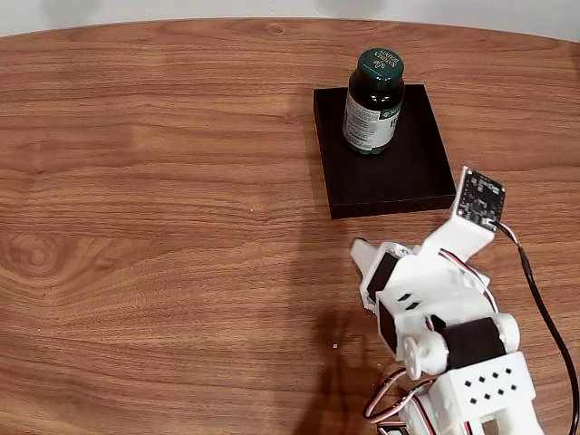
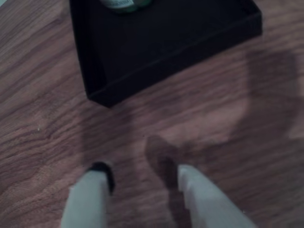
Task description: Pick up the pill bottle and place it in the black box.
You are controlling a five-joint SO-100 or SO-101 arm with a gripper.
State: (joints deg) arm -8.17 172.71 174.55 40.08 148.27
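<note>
From the fixed view I see the pill bottle (image 1: 373,101) standing upright inside the black box (image 1: 399,177), toward its far end, on the wooden table (image 1: 145,181). My arm (image 1: 444,317) sits folded at the near right, close to the box. In the wrist view the gripper (image 2: 142,183) hangs over bare wood just short of the box's near wall (image 2: 142,71), its two white fingers (image 2: 92,194) spread apart with nothing between them. The bottle's base (image 2: 124,4) barely shows at the top edge there.

Glossy glass-like pill bottle (image 1: 372,101) w/ paper label, matte black box (image 1: 385,177), wood-grain table (image 1: 154,199), white plastic hand (image 2: 142,183).
</note>
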